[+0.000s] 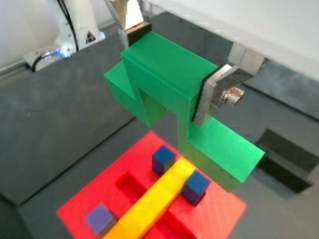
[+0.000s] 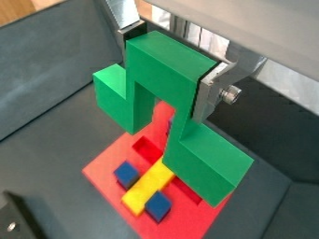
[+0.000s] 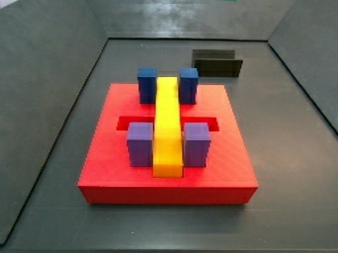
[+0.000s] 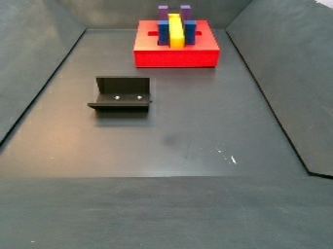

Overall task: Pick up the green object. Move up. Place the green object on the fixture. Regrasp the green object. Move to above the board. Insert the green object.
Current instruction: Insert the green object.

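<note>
gripper (image 1: 187, 93) is clamping the green object (image 1: 169, 79) by its raised middle in both wrist views, hanging above the board (image 1: 118, 187); neither side view is showing it. board (image 3: 165, 163) is sitting flat on the dark floor (image 4: 182, 146), carrying a long yellow bar (image 3: 168, 128) flanked by blue posts (image 3: 148, 84) and purple posts (image 3: 141, 143), all standing up around the recess. fixture (image 4: 121, 97) is resting well apart from the board, nothing lying between them.
</note>
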